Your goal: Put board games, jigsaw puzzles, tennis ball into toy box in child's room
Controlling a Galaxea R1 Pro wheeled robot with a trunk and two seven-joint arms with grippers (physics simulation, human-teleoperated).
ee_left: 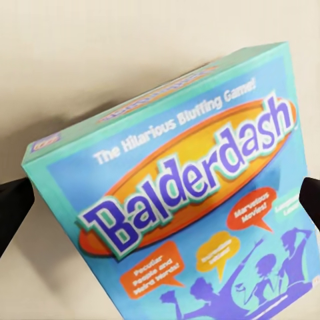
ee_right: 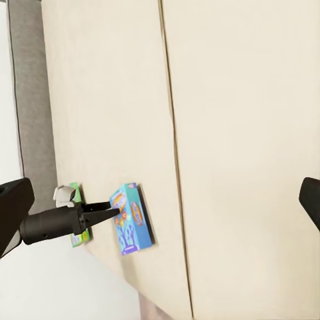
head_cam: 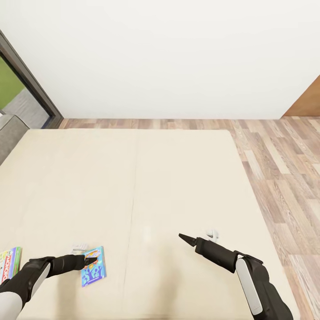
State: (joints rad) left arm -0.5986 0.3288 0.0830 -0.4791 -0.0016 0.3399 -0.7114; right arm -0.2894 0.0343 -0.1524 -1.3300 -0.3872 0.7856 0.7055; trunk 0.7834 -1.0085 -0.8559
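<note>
The light-blue Balderdash board game [head_cam: 94,266] lies near the front left of the cream bed [head_cam: 133,178], left of its middle seam. My left gripper [head_cam: 91,257] hangs right over the box's far edge. In the left wrist view the box [ee_left: 187,193] spans the space between the two fingers [ee_left: 13,207], which stand wide apart at the picture's edges, so the gripper is open. Another board game, a Monopoly with a green edge [head_cam: 10,263], lies further left. My right gripper [head_cam: 184,237] hovers open over bare mattress right of the seam, nothing between its fingers. The right wrist view shows the blue box [ee_right: 130,223] and the left gripper [ee_right: 110,212] beside it.
Wood-plank floor [head_cam: 275,178] runs past the bed's far and right sides. A dark-framed glass door [head_cam: 26,84] stands at the far left with a grey seat [head_cam: 11,133] beside it. A brown door [head_cam: 309,100] shows at the right, against the white wall [head_cam: 178,53].
</note>
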